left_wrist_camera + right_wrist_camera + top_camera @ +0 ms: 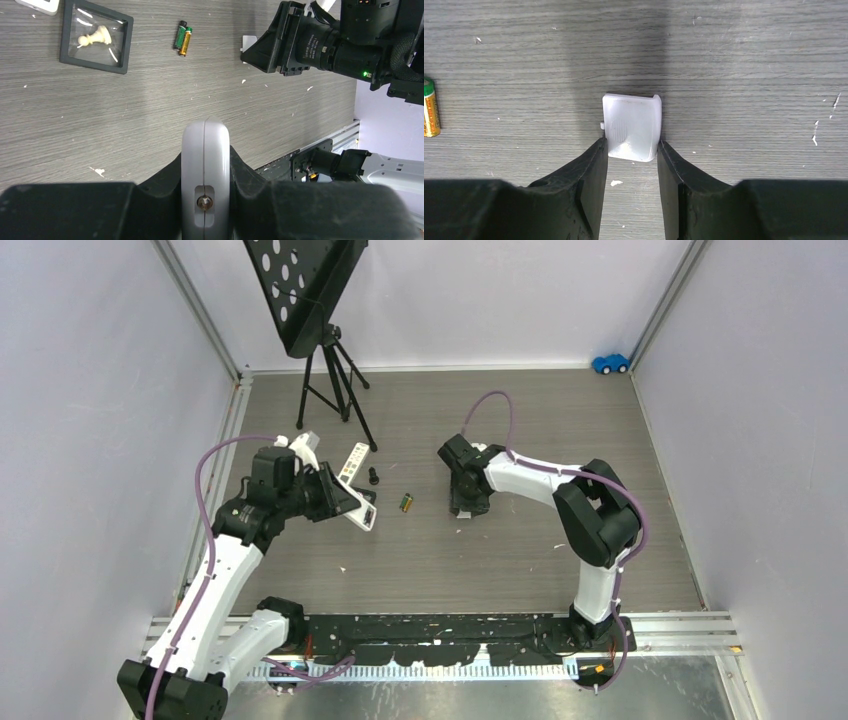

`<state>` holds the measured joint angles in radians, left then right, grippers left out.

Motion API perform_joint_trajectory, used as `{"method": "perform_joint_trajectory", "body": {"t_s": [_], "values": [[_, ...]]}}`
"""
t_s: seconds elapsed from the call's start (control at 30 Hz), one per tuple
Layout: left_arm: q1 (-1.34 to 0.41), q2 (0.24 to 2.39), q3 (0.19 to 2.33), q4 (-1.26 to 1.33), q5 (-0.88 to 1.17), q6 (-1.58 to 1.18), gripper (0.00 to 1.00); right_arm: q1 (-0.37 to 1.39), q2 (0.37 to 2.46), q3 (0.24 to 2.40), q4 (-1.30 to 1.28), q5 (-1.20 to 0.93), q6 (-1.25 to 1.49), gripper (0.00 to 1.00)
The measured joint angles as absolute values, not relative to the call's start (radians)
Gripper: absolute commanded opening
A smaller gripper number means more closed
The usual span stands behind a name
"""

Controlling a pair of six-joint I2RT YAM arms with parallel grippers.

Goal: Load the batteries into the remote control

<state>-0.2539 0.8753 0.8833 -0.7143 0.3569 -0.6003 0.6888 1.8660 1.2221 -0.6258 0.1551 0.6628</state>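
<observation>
Right now, pinched edge-on in the left claw (pixel 205 167), with dark fingers (pixel 167 177) pressed against both broad faces: a pale grey remote control (pixel 205 142), narrow side with seam and small screw turned toward the wrist camera. Farther out, flat on the wood-grain counter (pixel 150 100) and well apart from that remote: the batteries (pixel 183 41), two cells side by side and touching, one wrapped green, the other yellow-orange, neither held by anything. Roughly between the two claws in the overhead view. Left of the cells in the left wrist view, a small black square tray (pixel 67 47) with a white chess pawn (pixel 95 36) lying inside. On the other side, low over the counter, the right claw (pixel 632 145), closed in on a small white lid (pixel 631 120) with a ribbed thumb patch, fingertips (pixel 596 155) touching its two sides at the near end, the lid itself flat on the counter. At the left margin of the right wrist view, one end of the green and orange cells, apart from the lid. Near the left arm, a long white object (pixel 353 460) on the counter. Behind, a black perforated stand (pixel 305 290) on a tripod, and in the far right corner a blue toy car (pixel 610 363).
</observation>
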Motion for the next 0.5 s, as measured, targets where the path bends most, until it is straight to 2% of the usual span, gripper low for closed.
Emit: {"method": "perform_joint_trajectory", "body": {"t_s": [0.27,0.5], "values": [[-0.254,0.873,0.828,-0.630,0.388,-0.633,0.00,0.690,1.868,1.226,-0.628,0.165,0.702,0.41],[-0.264,0.875,0.630,-0.334,0.419,-0.770,0.00,0.690,1.832,1.185,-0.606,0.158,0.736,0.41]]}}
